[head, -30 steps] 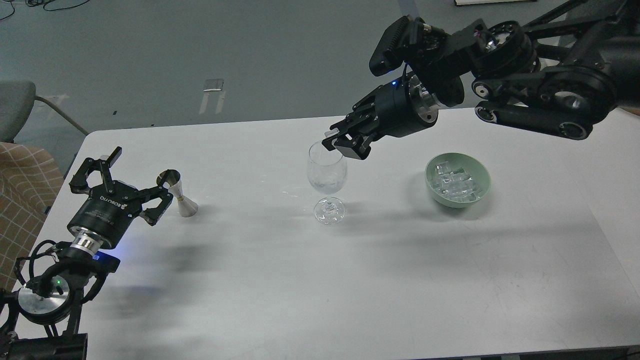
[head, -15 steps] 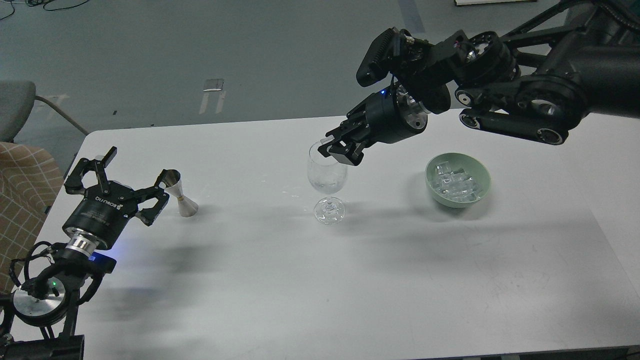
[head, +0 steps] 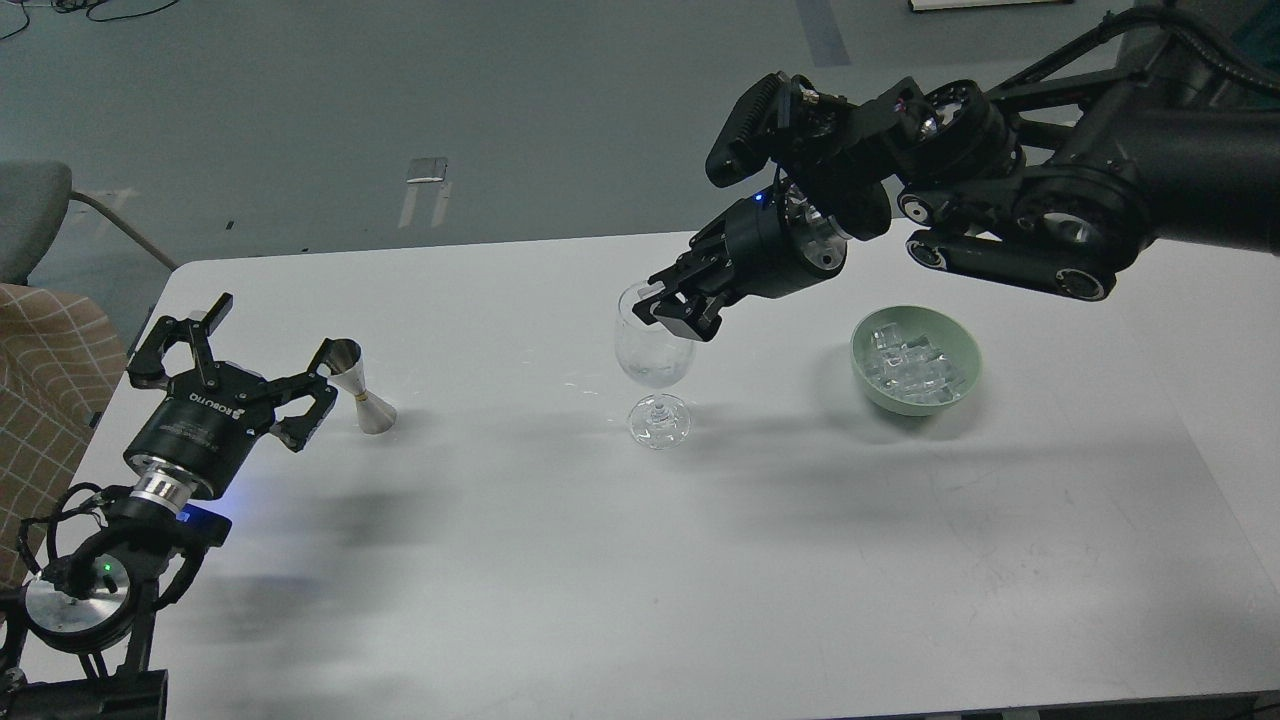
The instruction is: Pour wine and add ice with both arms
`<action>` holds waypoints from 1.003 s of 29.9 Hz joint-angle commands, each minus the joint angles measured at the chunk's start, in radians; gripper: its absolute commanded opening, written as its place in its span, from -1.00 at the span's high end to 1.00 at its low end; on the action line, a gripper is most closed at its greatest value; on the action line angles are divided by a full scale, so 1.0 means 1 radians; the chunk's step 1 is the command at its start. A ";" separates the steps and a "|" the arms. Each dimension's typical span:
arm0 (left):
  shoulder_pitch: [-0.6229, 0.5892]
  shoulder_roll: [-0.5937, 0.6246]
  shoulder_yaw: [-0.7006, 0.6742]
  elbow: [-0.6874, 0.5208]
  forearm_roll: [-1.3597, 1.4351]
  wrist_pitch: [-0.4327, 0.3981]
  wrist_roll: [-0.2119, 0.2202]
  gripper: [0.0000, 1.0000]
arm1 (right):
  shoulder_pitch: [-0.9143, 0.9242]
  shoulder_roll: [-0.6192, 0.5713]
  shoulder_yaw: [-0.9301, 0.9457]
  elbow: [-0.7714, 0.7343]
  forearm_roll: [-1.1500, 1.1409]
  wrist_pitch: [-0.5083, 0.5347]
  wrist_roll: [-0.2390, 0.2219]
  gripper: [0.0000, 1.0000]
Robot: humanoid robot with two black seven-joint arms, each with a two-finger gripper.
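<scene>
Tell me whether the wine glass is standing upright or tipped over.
Upright. The wine glass stands on its round foot on the white table, bowl directly above the stem, rim at the top.

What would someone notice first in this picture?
Probably the big black right arm reaching in from the top right, its hand poised at the rim of the clear wine glass mid-table. Next, the green bowl of ice to its right, and the open left hand beside a small metal jigger.

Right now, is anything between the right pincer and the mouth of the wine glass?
Nothing visible. The right pincer hangs at the rim of the wine glass, whose mouth is open. The bowl of ice sits off to its right, apart.
</scene>
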 commanded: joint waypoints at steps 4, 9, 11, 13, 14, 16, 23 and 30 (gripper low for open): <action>0.000 -0.001 0.000 -0.001 0.000 -0.001 0.000 -0.96 | 0.006 -0.001 0.002 0.000 0.008 -0.001 0.000 0.17; 0.000 0.001 0.000 0.001 0.000 -0.001 0.000 -0.96 | 0.010 -0.003 0.002 0.000 0.014 -0.001 0.000 0.10; 0.000 0.001 -0.001 0.001 0.000 -0.001 0.001 -0.96 | 0.010 -0.003 0.002 0.000 0.014 -0.001 0.000 0.05; 0.000 0.001 -0.003 0.001 0.000 -0.001 0.001 -0.96 | 0.013 -0.004 0.008 0.000 0.015 -0.011 0.000 0.05; 0.000 0.001 -0.003 0.001 0.000 0.001 0.000 -0.96 | 0.017 -0.006 0.011 -0.001 0.015 -0.015 0.000 0.05; 0.000 0.002 -0.005 -0.001 0.000 0.001 0.001 -0.96 | 0.021 -0.009 0.018 -0.003 0.026 -0.018 0.000 -0.01; -0.005 0.014 -0.017 0.010 -0.001 -0.002 0.007 -0.96 | 0.020 -0.012 0.106 -0.059 0.232 -0.035 0.000 -0.89; -0.006 0.129 -0.018 0.018 -0.001 -0.007 0.009 -0.96 | -0.039 -0.012 0.236 -0.159 0.475 -0.092 0.000 -0.93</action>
